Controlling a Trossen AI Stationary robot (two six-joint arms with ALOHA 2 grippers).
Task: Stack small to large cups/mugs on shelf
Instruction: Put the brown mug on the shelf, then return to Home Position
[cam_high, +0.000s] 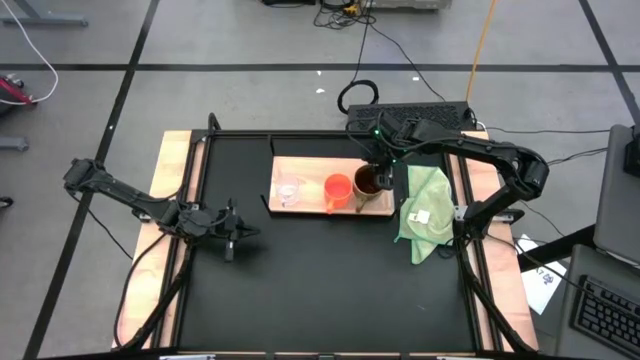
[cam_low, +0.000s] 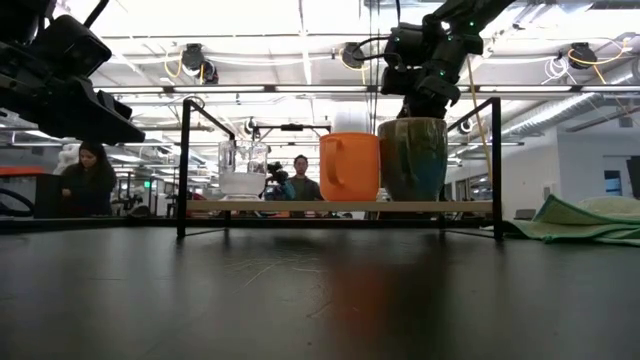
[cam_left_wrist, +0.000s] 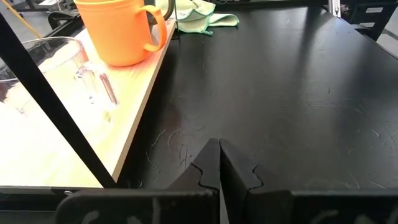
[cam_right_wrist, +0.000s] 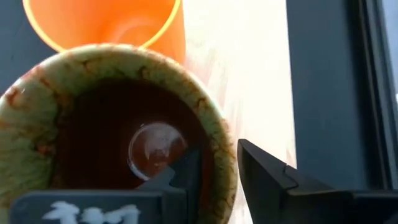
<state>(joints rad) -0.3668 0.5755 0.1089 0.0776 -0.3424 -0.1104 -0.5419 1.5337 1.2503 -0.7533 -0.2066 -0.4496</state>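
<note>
My right gripper (cam_right_wrist: 217, 165) pinches the brown mug (cam_high: 369, 184) rim, one finger inside; orange cup (cam_high: 338, 190) touches alongside, glass cup (cam_high: 289, 190) apart, all on the shelf (cam_high: 310, 166). My left gripper (cam_high: 238, 240), pressed together, waits over open black table (cam_high: 330, 280).

The shelf (cam_high: 308, 173) is pale wood with visible grain. On it, the glass cup (cam_high: 289, 189) is clear, the handled cup (cam_high: 338, 189) bright orange, the mug (cam_right_wrist: 118, 124) mottled green-brown outside, dark brown inside. The cloth (cam_high: 425, 212) is light green. The tabletop (cam_high: 320, 270) is black.
</note>
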